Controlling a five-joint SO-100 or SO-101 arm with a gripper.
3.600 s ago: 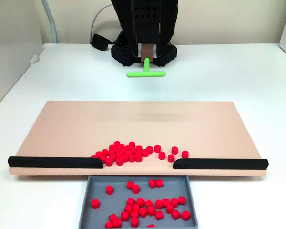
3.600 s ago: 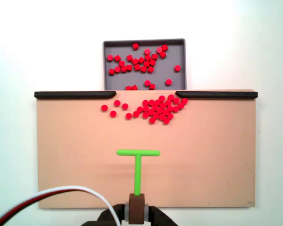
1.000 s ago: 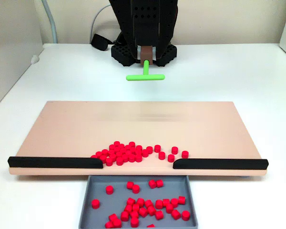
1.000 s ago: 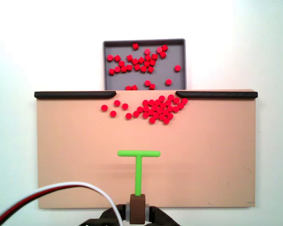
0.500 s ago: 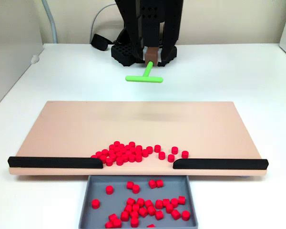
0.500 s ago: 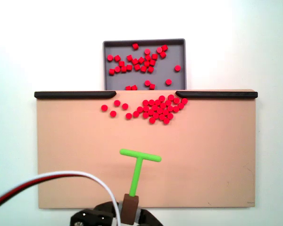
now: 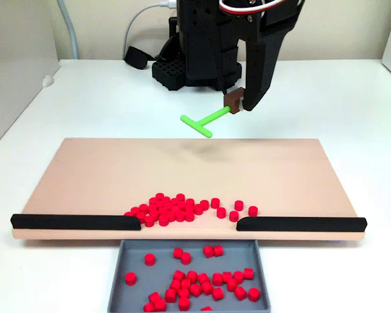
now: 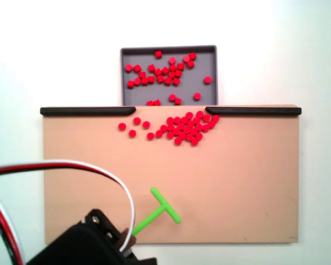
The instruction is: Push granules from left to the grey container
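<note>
A cluster of red granules [image 7: 182, 208] lies on the tan board [image 7: 104, 176] in the gap between two black strips; in the top-down fixed view the same granules [image 8: 183, 128] lie just below the gap. More granules [image 7: 205, 282] rest inside the grey container [image 7: 238, 257], which is the grey container [image 8: 132, 96] at the top of the top-down view. My gripper [image 7: 235, 100] is shut on the brown handle of a green T-shaped pusher tool [image 7: 199, 124]. The tool [image 8: 160, 208] hangs slanted over the board's edge nearest the arm, well clear of the granules. My gripper [image 8: 127, 244] is partly cut off by the edge of the top-down view.
Black strips [image 7: 75, 222] [image 7: 300, 223] line the board's edge on both sides of the gap. The arm's black base [image 7: 182, 72] stands behind the board, and red, white and black cables [image 8: 60, 165] arc over the board's corner. A white table surrounds the board.
The arm has swung sideways, to the right in the front view and to the left in the top-down one. The green tool has turned from square-on to diagonal. The granules have not moved.
</note>
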